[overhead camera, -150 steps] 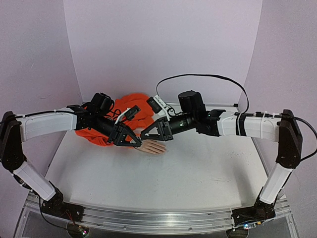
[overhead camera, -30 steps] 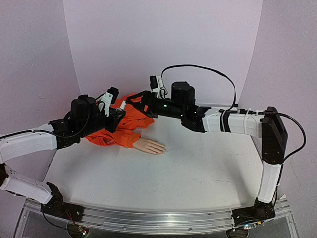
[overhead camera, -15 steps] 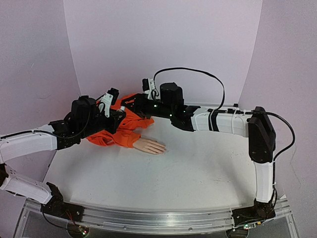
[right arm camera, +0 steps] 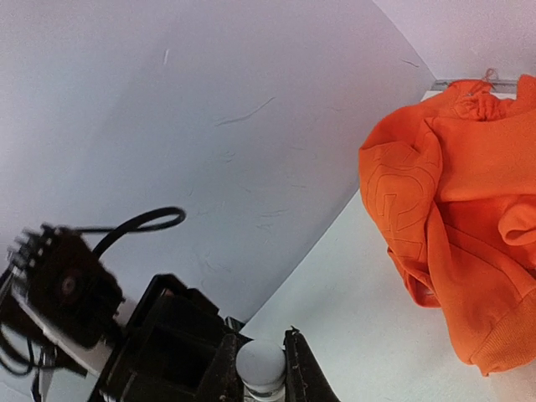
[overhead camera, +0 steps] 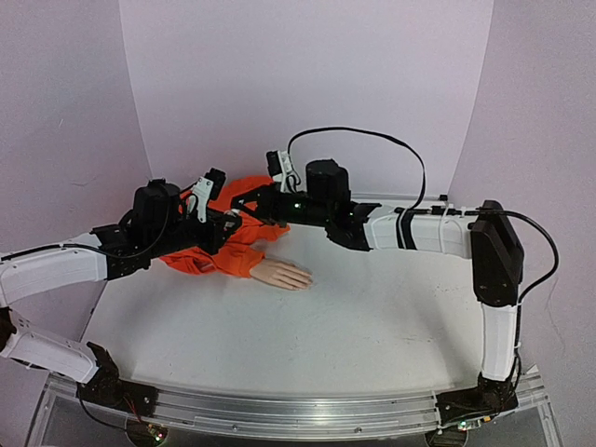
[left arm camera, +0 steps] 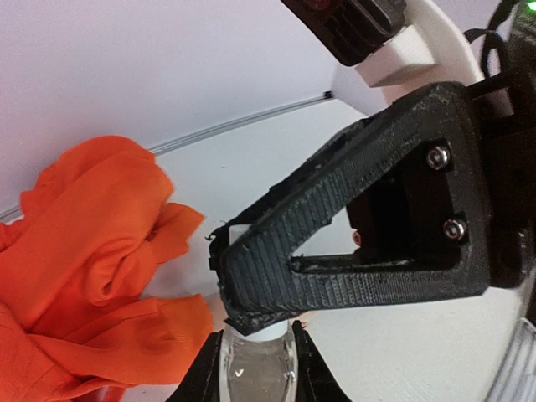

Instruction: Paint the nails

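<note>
Inside the left gripper (left arm camera: 256,356), the bottle (left arm camera: 255,378) is mostly hidden.

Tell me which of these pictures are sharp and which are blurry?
Top view: even, soft light, no glare, everything sharp. Left wrist view: the bottle at the bottom edge is soft, being too close; the orange sleeve is crisp. Right wrist view: the white cap and the black arm at lower left are blurred.

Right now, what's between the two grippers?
A small clear bottle: the left gripper clamps its body, and the right gripper is closed on its white cap. This shows in both wrist views.
</note>
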Motion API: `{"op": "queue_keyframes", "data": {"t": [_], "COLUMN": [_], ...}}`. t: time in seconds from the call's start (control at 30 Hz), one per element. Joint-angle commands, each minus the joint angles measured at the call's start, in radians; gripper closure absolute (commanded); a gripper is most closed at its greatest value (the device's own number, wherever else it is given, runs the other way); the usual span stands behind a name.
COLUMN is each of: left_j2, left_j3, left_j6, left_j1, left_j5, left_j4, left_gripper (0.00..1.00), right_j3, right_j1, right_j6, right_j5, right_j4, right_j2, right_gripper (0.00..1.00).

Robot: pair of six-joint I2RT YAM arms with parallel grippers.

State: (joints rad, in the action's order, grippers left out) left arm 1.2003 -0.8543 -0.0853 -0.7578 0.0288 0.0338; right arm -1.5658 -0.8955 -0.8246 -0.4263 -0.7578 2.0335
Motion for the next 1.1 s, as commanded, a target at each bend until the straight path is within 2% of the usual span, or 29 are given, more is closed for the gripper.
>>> {"op": "queue_keyframes", "data": {"t": [0.0, 0.07, 0.17, 0.27, 0.4, 0.47, 0.53, 0.57, 0.63, 0.67, 0.77, 0.83, 0.9, 1.07], "left_j2": [-0.002, 0.040, 0.101, 0.136, 0.146, 0.154, 0.153, 0.144, 0.102, 0.075, -0.002, -0.058, -0.100, -0.137], "left_j3": [-0.089, -0.148, -0.219, -0.246, -0.246, -0.244, -0.233, -0.220, -0.166, -0.138, -0.057, -0.011, 0.023, 0.053], "left_j6": [-0.052, -0.085, -0.140, -0.154, -0.135, -0.128, -0.121, -0.110, -0.076, -0.044, 0.035, 0.095, 0.138, 0.172], "left_j1": [0.059, 0.099, 0.115, 0.115, 0.115, 0.115, 0.115, 0.115, 0.115, 0.113, 0.098, 0.076, 0.063, 0.051], "left_j5": [-0.579, -0.896, -1.219, -1.337, -1.322, -1.273, -1.163, -1.081, -0.879, -0.764, -0.418, -0.242, -0.150, -0.041], "left_j4": [0.089, 0.091, 0.097, 0.100, 0.102, 0.103, 0.105, 0.104, 0.103, 0.103, 0.089, 0.081, 0.078, 0.076], "left_gripper": [1.00, 1.00, 1.00, 1.00, 1.00, 1.00, 1.00, 1.00, 1.00, 1.00, 1.00, 1.00, 1.00, 1.00], "right_j3": [0.102, 0.155, 0.236, 0.300, 0.346, 0.355, 0.355, 0.357, 0.361, 0.359, 0.321, 0.284, 0.260, 0.194], "right_j1": [0.036, 0.042, 0.041, 0.057, 0.079, 0.079, 0.082, 0.087, 0.099, 0.105, 0.109, 0.109, 0.107, 0.085], "right_j6": [0.160, 0.258, 0.361, 0.392, 0.406, 0.407, 0.395, 0.384, 0.354, 0.343, 0.342, 0.338, 0.299, 0.127], "right_j5": [-0.295, -0.508, -0.870, -0.954, -0.911, -0.864, -0.802, -0.767, -0.672, -0.598, -0.472, -0.394, -0.336, -0.159], "right_j4": [-0.179, -0.245, -0.307, -0.307, -0.308, -0.307, -0.305, -0.304, -0.299, -0.285, -0.152, -0.065, -0.032, -0.018], "right_j2": [-0.119, -0.159, -0.207, -0.247, -0.285, -0.295, -0.298, -0.298, -0.300, -0.298, -0.278, -0.260, -0.245, -0.210], "right_gripper": [1.00, 1.00, 1.00, 1.00, 1.00, 1.00, 1.00, 0.92, 0.63, 0.52, 0.34, 0.29, 0.25, 0.25]}}
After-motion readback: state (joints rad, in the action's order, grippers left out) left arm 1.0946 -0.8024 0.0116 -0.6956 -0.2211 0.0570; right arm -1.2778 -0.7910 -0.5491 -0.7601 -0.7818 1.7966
